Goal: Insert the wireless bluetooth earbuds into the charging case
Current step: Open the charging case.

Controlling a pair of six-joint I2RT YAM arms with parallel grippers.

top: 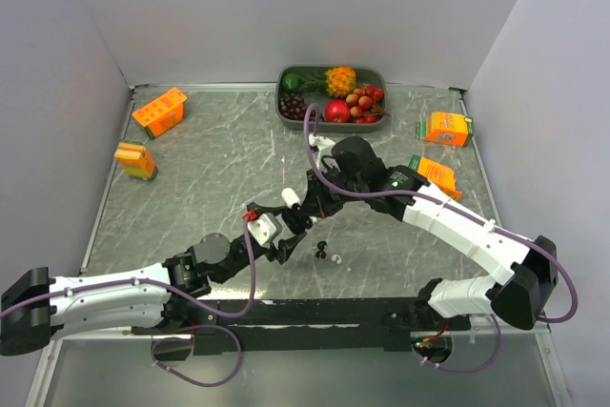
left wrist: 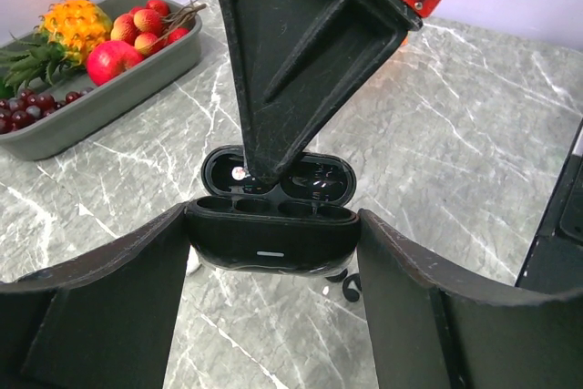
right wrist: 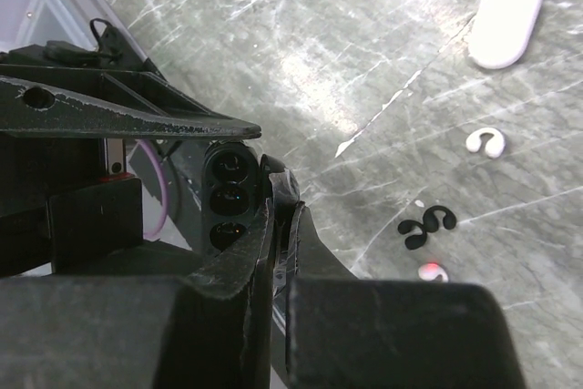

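Gripping open black charging case (left wrist: 269,257) between fingers of left gripper (left wrist: 273,216). Right gripper at open case; cannot tell whether holding anything. Beside case: loose black earbuds (right wrist: 426,225).

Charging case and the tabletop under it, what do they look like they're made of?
The charging case looks like glossy black plastic: a smooth rounded shell with soft reflections. The tabletop looks like grey marble with white veins and a slight sheen; real stone or a printed laminate, I cannot tell.
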